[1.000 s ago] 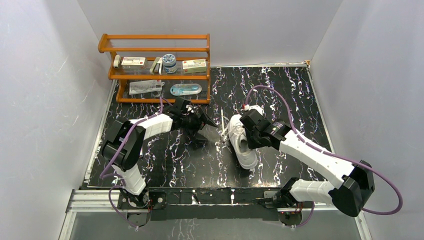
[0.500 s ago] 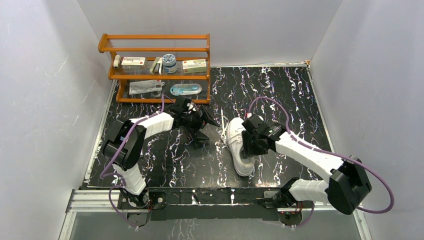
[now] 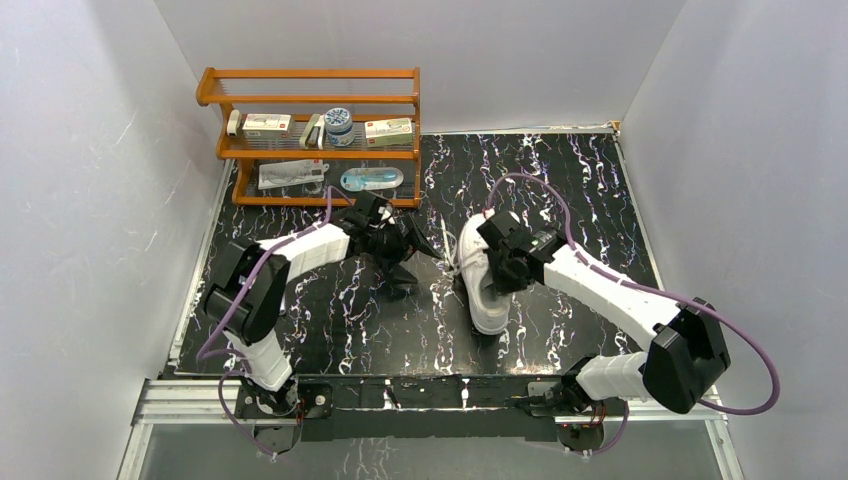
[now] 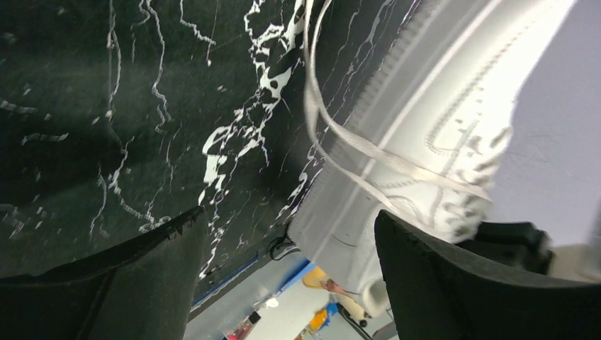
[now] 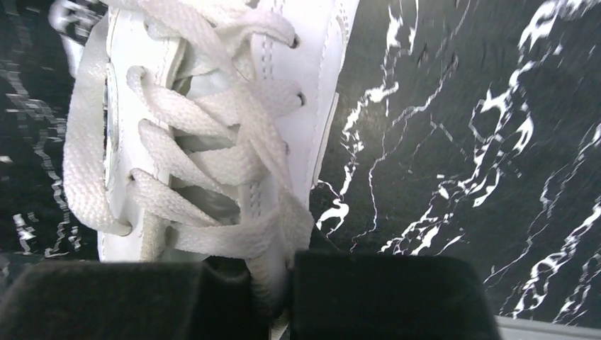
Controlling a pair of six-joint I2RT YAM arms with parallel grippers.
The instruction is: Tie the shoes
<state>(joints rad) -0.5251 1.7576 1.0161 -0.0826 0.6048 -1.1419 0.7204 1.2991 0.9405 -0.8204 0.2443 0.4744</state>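
The white shoe (image 3: 487, 302) lies on the black marbled table (image 3: 560, 190), heel toward the arms' bases. My right gripper (image 3: 495, 272) sits over the laced top, shut on a white lace (image 5: 264, 263) that runs down between its black fingers (image 5: 383, 297). The right wrist view shows the crossed lacing and tongue of the shoe (image 5: 212, 106). My left gripper (image 3: 418, 262) stands open just left of the shoe. In the left wrist view its fingers (image 4: 142, 283) frame the shoe's sole (image 4: 425, 106), and a loose lace (image 4: 333, 138) trails onto the table.
An orange wooden shelf (image 3: 310, 150) at the back left holds small boxes, a jar and packets. White walls close in the table on three sides. A metal rail (image 3: 400, 395) runs along the near edge by the arm bases.
My right gripper opened wider, then shut on the lace while shifting slightly back over the shoe. The shoe moved a little with it. The left gripper stayed open, almost still.
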